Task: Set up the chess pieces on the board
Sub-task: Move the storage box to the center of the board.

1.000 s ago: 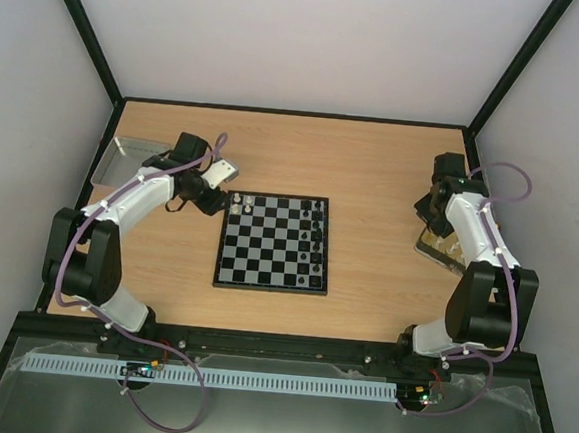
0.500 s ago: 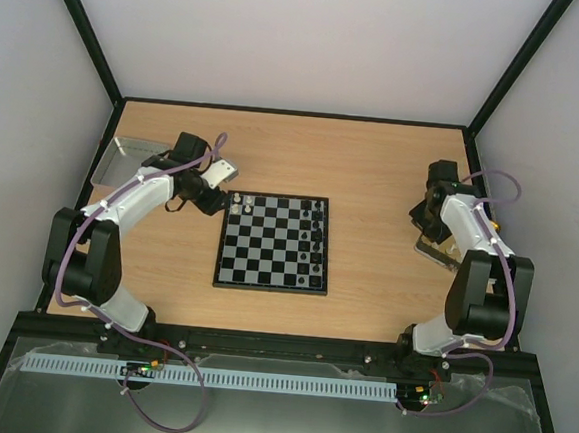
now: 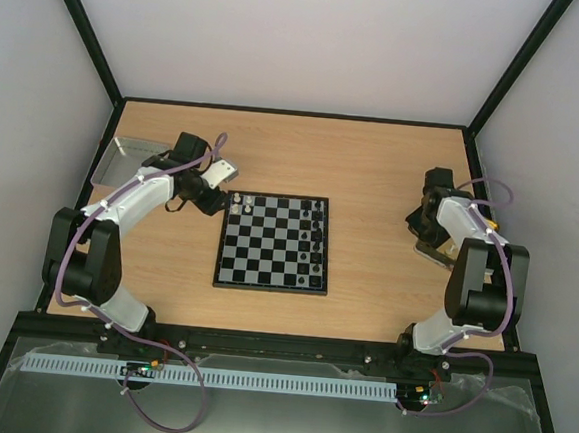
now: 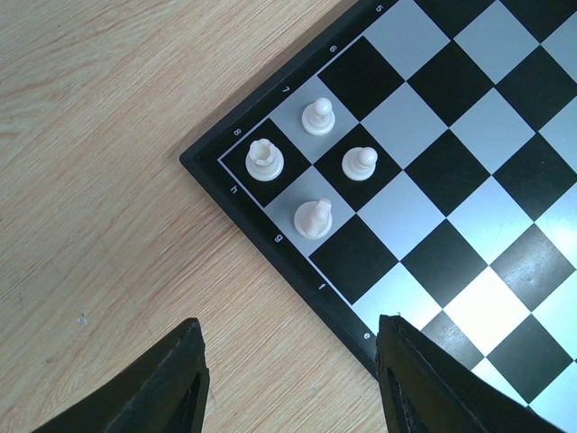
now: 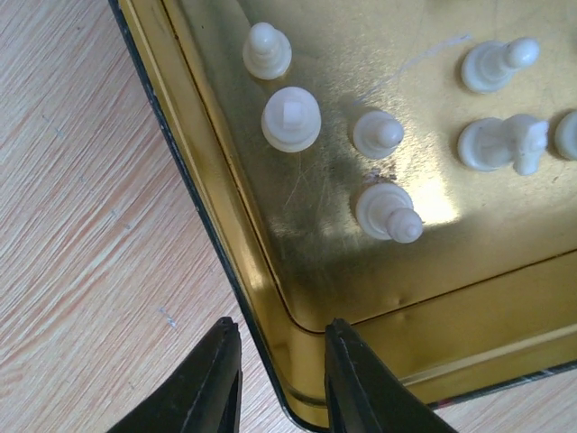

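Note:
The board (image 3: 272, 243) lies mid-table. Several white chess pieces (image 4: 314, 217) stand in its corner nearest my left arm, and black pieces (image 3: 317, 239) line its right side. My left gripper (image 4: 288, 361) hovers open above the bare wood just off that corner, holding nothing. More white pieces (image 5: 290, 118) stand and lie in a shiny yellow tray (image 5: 261, 271). My right gripper (image 5: 281, 334) is open astride the tray's corner rim, one finger outside over the wood and the other inside. No piece is between its fingers.
A grey metal tray (image 3: 124, 158) sits at the table's far left, behind my left arm. The yellow tray (image 3: 437, 250) lies near the right edge. Black frame posts and pale walls surround the table.
My right arm has shifted slightly left over the yellow tray, and its jaws have narrowed. The left arm has not moved.

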Controlling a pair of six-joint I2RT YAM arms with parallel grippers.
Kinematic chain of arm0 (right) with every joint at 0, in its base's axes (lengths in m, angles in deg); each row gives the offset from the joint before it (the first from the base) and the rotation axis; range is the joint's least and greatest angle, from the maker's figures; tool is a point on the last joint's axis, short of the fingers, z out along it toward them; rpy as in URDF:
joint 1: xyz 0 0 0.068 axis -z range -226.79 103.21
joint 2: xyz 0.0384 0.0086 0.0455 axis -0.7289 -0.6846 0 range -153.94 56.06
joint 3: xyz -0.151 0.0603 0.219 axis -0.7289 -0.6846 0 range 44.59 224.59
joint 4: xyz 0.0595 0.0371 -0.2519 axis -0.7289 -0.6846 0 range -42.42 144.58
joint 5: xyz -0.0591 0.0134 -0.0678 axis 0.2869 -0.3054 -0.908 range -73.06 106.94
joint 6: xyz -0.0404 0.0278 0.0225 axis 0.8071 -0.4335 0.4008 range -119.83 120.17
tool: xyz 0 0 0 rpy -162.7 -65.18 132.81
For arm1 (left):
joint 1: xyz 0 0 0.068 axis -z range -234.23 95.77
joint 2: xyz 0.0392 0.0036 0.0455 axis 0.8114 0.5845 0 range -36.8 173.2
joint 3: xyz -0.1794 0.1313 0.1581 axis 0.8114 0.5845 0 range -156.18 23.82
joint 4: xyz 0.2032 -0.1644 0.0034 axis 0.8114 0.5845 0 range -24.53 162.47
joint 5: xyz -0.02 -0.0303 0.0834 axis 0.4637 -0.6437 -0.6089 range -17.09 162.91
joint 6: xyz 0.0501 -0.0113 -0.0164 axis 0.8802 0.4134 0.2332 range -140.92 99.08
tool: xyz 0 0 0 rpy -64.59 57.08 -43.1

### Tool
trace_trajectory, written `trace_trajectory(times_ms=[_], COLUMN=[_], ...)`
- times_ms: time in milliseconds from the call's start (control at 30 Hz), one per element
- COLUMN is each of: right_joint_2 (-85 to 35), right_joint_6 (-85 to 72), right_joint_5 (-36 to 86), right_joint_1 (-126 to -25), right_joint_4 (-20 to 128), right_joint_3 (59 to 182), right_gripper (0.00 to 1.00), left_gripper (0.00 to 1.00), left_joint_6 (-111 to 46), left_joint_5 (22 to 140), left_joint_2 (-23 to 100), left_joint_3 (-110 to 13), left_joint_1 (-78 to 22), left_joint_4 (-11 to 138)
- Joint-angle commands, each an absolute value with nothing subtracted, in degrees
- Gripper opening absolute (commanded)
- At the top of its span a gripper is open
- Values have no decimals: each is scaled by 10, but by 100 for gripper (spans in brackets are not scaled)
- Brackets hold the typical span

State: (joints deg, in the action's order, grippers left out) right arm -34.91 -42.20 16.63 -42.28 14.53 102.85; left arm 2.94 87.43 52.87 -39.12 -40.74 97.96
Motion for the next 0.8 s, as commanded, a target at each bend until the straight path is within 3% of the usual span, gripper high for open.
trace_trajectory(times_ms=[0, 300, 767], right_joint_2=[-351, -320, -266], right_joint_6=[-413, -394, -375], right_joint_5=[179, 231, 248], right_joint_1=[-420, -426, -533], right_joint_4=[161, 175, 149], right_joint_3=[1012, 975, 952], right_gripper=[25, 25, 29], left_gripper=[54, 54, 55], left_joint_6=[34, 24, 17], left_joint_5=[875, 878, 862], left_joint_2=[536, 537, 530], left_joint_3=[-398, -397, -397], left_joint_1=[-406, -405, -400], left_joint_4=[989, 985, 989])
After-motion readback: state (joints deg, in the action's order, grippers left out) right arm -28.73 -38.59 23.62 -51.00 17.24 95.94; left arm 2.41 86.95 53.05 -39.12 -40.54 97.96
